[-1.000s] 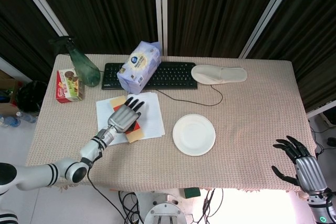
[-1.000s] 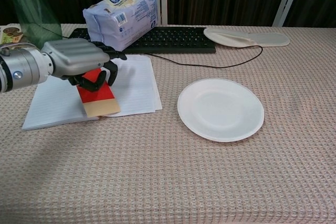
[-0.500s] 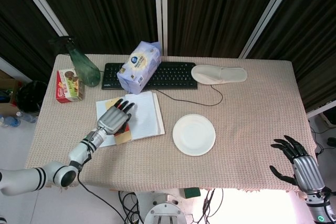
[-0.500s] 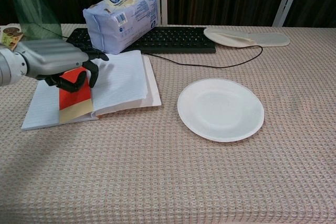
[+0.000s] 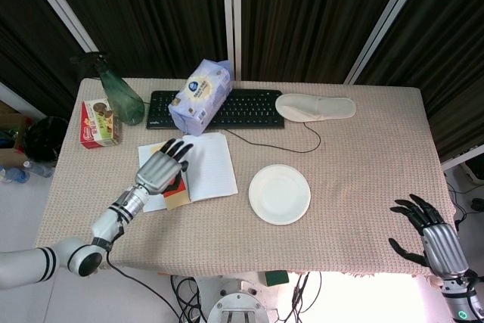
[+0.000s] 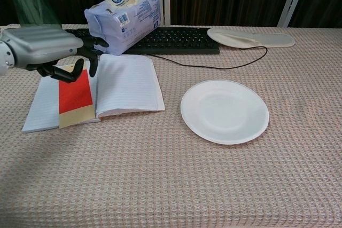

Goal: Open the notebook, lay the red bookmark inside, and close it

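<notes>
**Bookmark on the open page, left robot hand over its top**

The notebook (image 6: pixel 128 84) lies open on the table (image 6: pixel 176 185), and the red bookmark (image 6: pixel 74 95) sits flat on its left page, right beside the spine. The left robot hand (image 6: pixel 51 52) hovers over the bookmark's far end, fingers (image 6: pixel 92 62) curled down and spread, gripping nothing; whether they touch the paper is unclear. The right robot hand (image 5: pixel 432 236) hangs off the table's near right corner, fingers apart, empty. A white plate (image 6: pixel 224 111) rests beside the notebook
</notes>
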Controlling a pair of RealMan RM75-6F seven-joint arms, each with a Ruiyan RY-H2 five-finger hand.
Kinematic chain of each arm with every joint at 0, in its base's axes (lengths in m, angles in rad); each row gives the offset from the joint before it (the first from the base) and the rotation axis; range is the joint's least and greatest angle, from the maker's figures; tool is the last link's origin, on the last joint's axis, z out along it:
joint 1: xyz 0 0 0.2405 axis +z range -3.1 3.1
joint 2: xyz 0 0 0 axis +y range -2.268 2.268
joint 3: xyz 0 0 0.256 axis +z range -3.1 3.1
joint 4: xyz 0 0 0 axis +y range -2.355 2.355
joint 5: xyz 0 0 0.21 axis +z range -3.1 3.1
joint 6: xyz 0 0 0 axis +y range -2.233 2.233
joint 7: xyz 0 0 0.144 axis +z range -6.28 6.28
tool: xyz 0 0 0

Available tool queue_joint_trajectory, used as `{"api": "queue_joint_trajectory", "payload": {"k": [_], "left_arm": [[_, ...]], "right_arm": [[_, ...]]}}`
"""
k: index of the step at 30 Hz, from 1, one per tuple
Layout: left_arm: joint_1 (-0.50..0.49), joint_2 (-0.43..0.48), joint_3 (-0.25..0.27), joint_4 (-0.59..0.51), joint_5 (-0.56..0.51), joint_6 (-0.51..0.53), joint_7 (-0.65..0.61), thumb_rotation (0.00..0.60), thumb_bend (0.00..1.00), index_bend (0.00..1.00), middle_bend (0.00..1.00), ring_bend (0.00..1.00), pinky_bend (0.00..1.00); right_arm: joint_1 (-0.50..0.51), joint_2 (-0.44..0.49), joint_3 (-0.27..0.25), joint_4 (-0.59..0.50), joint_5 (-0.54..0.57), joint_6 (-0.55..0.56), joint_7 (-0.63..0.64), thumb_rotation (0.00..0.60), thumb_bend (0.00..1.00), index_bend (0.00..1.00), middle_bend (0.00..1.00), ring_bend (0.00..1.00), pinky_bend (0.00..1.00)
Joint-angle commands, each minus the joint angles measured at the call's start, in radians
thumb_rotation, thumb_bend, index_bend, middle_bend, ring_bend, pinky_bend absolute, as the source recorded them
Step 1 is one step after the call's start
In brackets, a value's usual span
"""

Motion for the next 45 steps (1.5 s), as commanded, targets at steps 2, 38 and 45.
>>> {"api": "queue_joint_trajectory", "payload": {"k": [2,38,45], "left_arm": [[0.033,0.013,0.027,-0.023,0.045,0.035,-0.028,0.324,0.65,0.28,0.02,0.01,0.06],[0.110,-0.105,0.052,0.080,0.102,0.067,0.057,0.468,0.08,0.09,0.00,0.00,0.06],[0.119,-0.085,0.048,0.082,0.087,0.053,0.047,0.472,0.08,0.09,0.00,0.00,0.06]], "right_arm": [[0.001,-0.001,0.000,0.004,0.002,-0.003,0.005,0.600,0.20,0.31,0.21,0.10,0.19],[0.002,-0.001,-0.002,0.007,-0.007,0.009,0.010,0.600,0.20,0.31,0.21,0.10,0.19],[0.004,-0.004,-0.002,0.010,-0.007,0.006,0.012,0.600,0.20,0.31,0.21,0.10,0.19]]}}
